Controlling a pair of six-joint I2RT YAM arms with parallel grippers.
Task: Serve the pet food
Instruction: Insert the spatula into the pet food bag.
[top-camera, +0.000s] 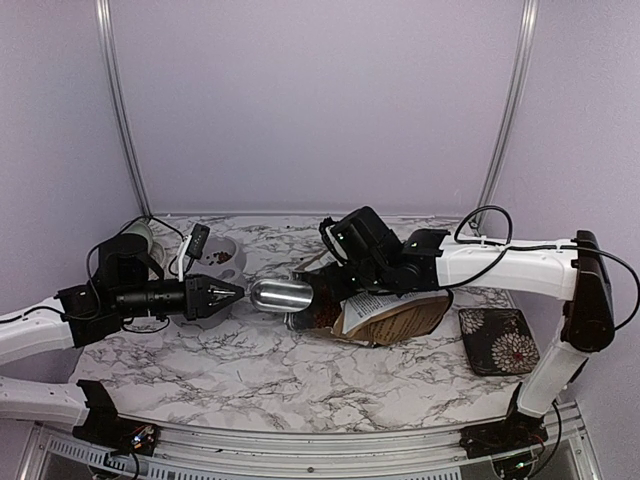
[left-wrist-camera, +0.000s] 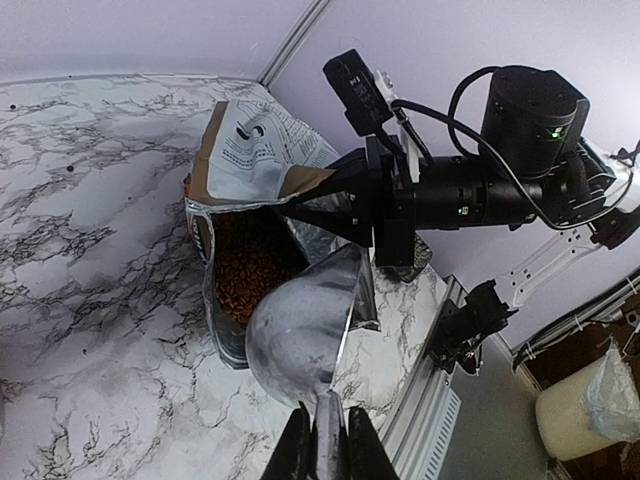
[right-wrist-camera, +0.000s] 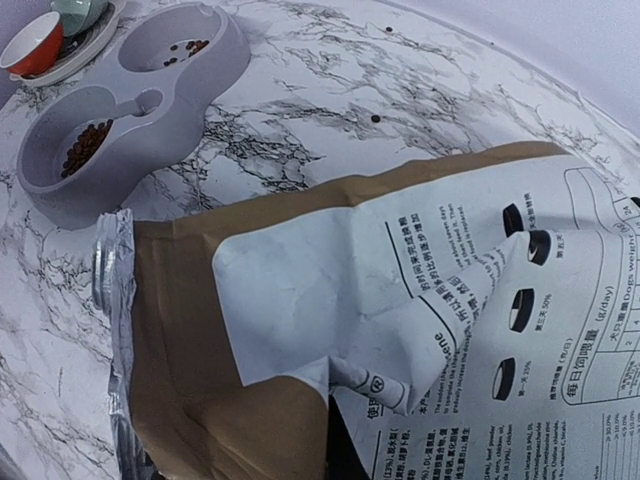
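The pet food (left-wrist-camera: 250, 275) is a heap of reddish-brown kibble inside the open dog-food bag (left-wrist-camera: 262, 150), which lies on its side mid-table (top-camera: 395, 318). My left gripper (left-wrist-camera: 327, 445) is shut on the handle of a metal scoop (left-wrist-camera: 300, 330). The scoop's open end is at the bag's mouth (top-camera: 280, 295). My right gripper (left-wrist-camera: 300, 205) is shut on the bag's upper foil flap and holds the mouth open (top-camera: 320, 285). In the right wrist view the bag (right-wrist-camera: 400, 290) hides its fingers. A grey double feeder (right-wrist-camera: 200, 75) holds some kibble (right-wrist-camera: 85, 145).
The feeder (top-camera: 228, 262) stands at the back left, behind my left gripper (top-camera: 225, 296). A red-patterned small bowl (right-wrist-camera: 35, 45) sits on a saucer beside it. A dark floral square pad (top-camera: 497, 340) lies at the right. A loose pellet (right-wrist-camera: 375, 118) lies on the marble.
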